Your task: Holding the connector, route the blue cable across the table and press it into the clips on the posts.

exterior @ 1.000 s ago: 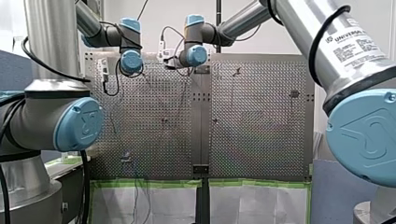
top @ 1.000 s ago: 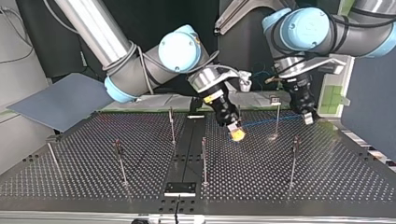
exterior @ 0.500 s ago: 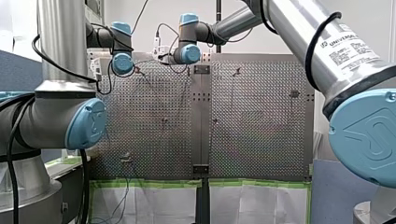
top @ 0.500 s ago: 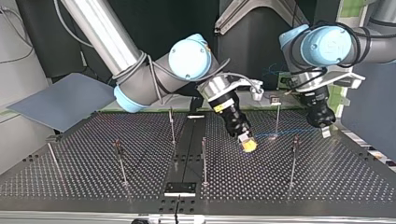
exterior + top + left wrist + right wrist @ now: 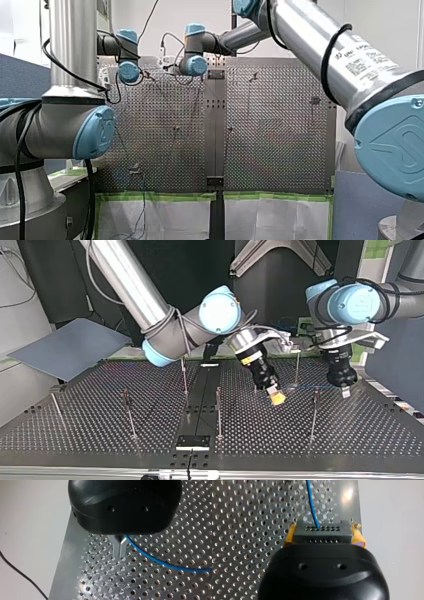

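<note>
Front view first: both arms stretched out over the half of the surface (image 5: 270, 150) at this view's left, wrists side by side and high. Too small here to read either set of jaws.

Top view next. Counted: two arms, two sets of jaws, one blue cable (image 5: 306, 386), six posts (image 5: 218, 407) standing upright across the surface. My right jaws, yellow-tipped, low over the plate between the middle seam and the side edge at this view's right; my left jaws nearer that side edge. Strung between the two, the blue cable, running just beside two of the posts. Impossible to tell whether seated in any of the clips (image 5: 295, 346).

Left wrist view: metal fingers (image 5: 122, 547) pinched together on the blue cable, close to the surface's edge, with the blue line trailing away over the holes.

Right wrist view: one connector (image 5: 322, 533), clamped between yellow pads (image 5: 289, 536), blue cable leaving its far face.

To do this step well, probably — hold the connector firm and level, keep only light tension, bring the span squarely above a clip before lowering, then press straight down rather than dragging sideways against a thin post. Better to use my left jaws to steady the line close beside the post.
</note>
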Controlling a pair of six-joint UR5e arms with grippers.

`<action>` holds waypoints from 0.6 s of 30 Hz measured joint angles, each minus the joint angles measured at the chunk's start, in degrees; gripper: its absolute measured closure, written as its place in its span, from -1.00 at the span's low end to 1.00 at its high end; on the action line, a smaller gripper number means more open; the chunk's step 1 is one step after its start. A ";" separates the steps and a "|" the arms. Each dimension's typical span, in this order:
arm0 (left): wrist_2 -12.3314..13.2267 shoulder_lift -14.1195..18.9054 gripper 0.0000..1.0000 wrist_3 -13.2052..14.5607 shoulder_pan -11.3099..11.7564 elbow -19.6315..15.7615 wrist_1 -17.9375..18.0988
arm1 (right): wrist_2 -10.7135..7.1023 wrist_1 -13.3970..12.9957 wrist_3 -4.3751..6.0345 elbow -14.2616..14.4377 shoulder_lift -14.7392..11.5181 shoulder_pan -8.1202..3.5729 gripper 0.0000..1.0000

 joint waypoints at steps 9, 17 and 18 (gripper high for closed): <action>1.21 -0.66 1.00 -0.83 0.21 0.00 0.81 | 0.45 0.17 0.06 -0.37 0.37 -0.01 1.00; 1.31 -0.76 1.00 -0.84 0.17 -0.04 0.29 | 0.52 0.66 0.23 -0.37 0.42 -0.26 1.00; 1.31 -0.77 1.00 -0.77 0.09 -0.05 0.07 | 0.52 0.79 0.24 -0.37 0.43 -0.26 1.00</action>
